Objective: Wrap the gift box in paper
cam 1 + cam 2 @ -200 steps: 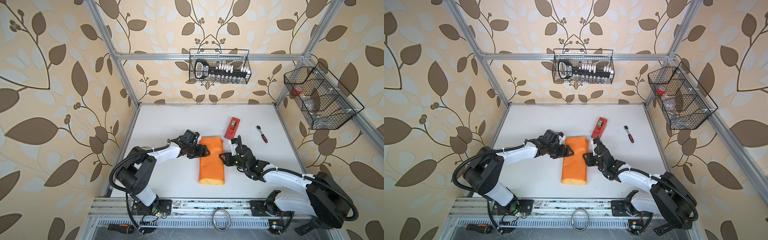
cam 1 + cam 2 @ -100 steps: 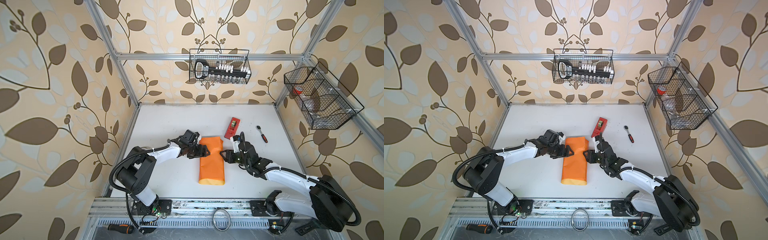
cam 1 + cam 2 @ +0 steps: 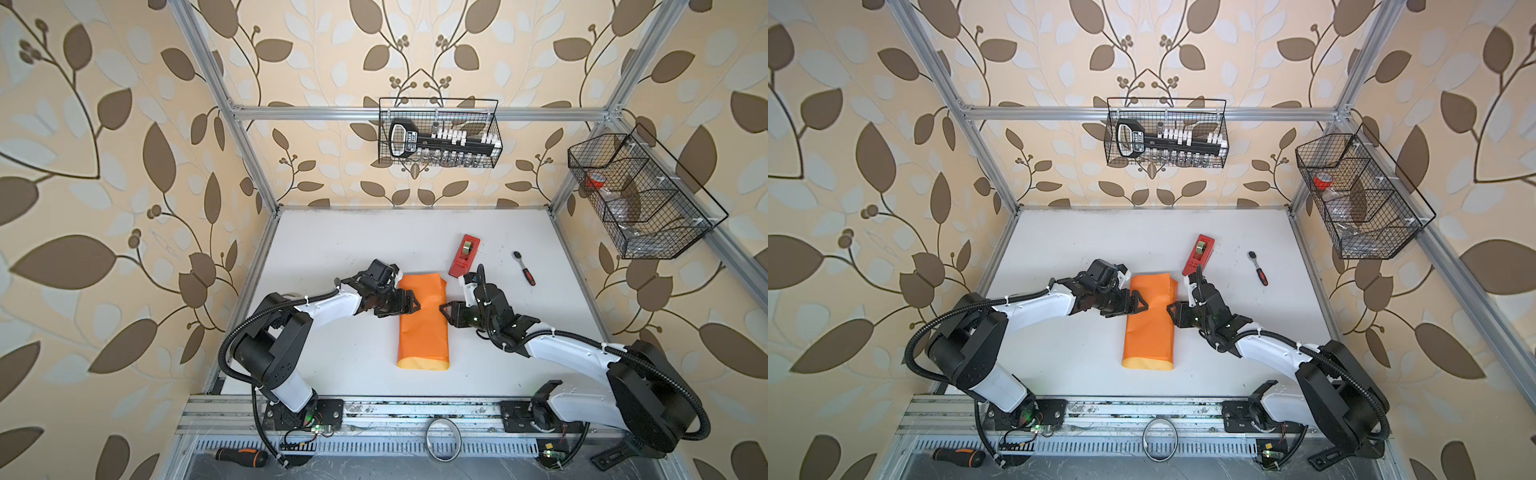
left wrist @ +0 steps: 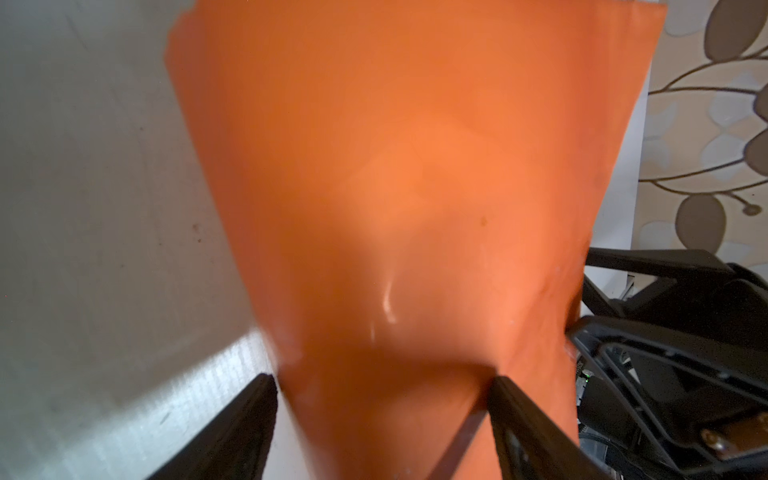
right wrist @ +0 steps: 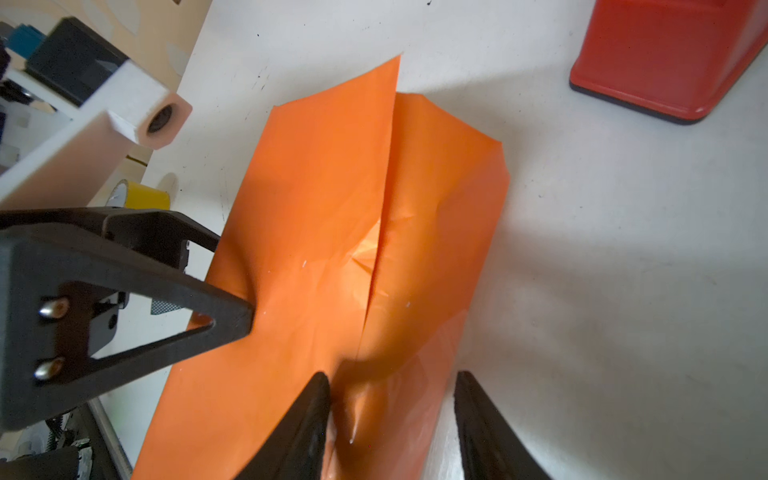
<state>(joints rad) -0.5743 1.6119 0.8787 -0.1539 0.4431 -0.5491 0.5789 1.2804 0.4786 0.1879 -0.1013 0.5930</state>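
Observation:
The paper (image 3: 424,332) (image 3: 1148,332) lies bright orange side out, folded into a long parcel in the middle of the table. Its two flaps overlap along a seam (image 5: 382,232) on top. The gift box is hidden under it. My left gripper (image 3: 411,305) (image 4: 382,390) reaches in from the left, open, with its fingertips (image 5: 237,311) pressing on the parcel's top near the left edge. My right gripper (image 3: 444,311) (image 5: 390,386) is open at the parcel's right edge, one finger on the paper and the other over the table beside it.
A red tape dispenser (image 3: 464,255) (image 5: 665,58) stands just beyond the right gripper, and a small ratchet wrench (image 3: 524,268) lies further right. A yellow tape roll (image 5: 145,197) sits behind the left arm. Wire baskets (image 3: 440,133) (image 3: 640,195) hang on the back and right walls.
My right gripper has barely moved at the parcel's right edge. The left arm and the paper have stayed put.

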